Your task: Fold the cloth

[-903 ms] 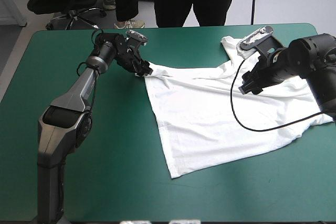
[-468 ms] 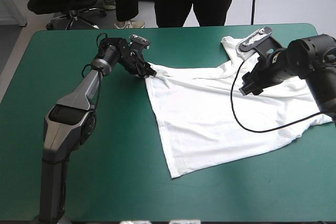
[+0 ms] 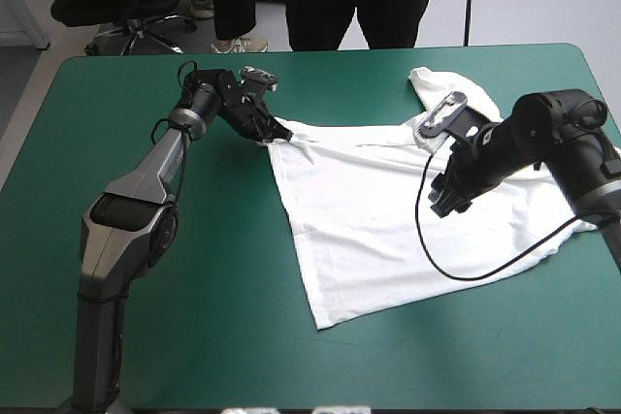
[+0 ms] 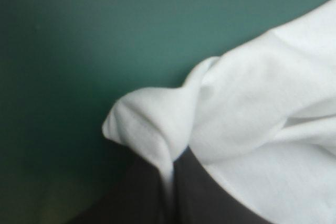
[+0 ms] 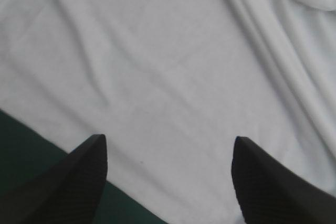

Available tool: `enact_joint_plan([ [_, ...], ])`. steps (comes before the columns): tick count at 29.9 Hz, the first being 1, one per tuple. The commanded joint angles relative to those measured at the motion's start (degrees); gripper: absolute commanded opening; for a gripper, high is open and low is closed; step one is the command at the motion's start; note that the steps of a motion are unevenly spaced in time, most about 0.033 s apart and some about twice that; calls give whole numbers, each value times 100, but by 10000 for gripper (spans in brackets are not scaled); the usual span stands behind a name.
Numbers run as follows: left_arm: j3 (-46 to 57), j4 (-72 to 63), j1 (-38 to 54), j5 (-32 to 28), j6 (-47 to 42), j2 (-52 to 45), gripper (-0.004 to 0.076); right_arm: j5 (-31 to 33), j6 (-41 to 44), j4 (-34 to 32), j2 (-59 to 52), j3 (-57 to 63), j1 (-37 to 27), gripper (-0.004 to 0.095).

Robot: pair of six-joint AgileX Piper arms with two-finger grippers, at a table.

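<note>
T-shirt [image 3: 388, 210]: white, spread mostly flat on the right half of the teal-green cover [image 3: 175, 317]. It sits skewed, with one corner pointing at the near edge. A sleeve [image 3: 437, 84] is bunched up close to the far edge. The shirt's right side runs out to the table's right edge, under the right arm.

Left gripper [image 3: 272, 133]: at the shirt's far-left corner and clamped on it. In the left wrist view the two black fingers [image 4: 210, 203] meet with a fold of white fabric pinched between them. A knuckle of cloth [image 4: 152, 119] bulges out past the tips, with bare cover beyond it. In the high view a taut ridge runs from that corner across the shirt's far side toward the sleeve.

Right gripper [image 3: 441, 203]: over the middle of the shirt, well apart from the left one. Its fingers [image 5: 86, 171] stand wide apart and hold nothing. The right wrist view shows only plain white fabric [image 5: 173, 66] between and ahead of the tips, with long creases further ahead. A wedge of cover [image 5: 21, 140] shows beside one finger, so a shirt edge lies right there. Can't tell whether the tips touch the cloth.
</note>
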Motion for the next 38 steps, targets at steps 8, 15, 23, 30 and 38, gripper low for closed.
enact_joint_plan([
  [8, -124, -230, 206, 279, -118, -325, -18, -79, -361, 179, -267, 406, 2225, 590],
  [15, -124, -305, 209, 266, -26, -325, -18, -375, -291, 11, -267, 970, 3377, 590],
  [23, -124, -488, 209, 266, -26, -325, -18, -1292, -464, 453, -46, 1560, 3861, 590],
  [30, -124, -496, 209, 266, 10, -325, -18, -1478, -964, 807, 544, 1570, 3861, 590],
  [38, -124, -557, 209, 243, 10, -325, -18, -2011, -1086, 895, 878, 1570, 3861, 590],
])
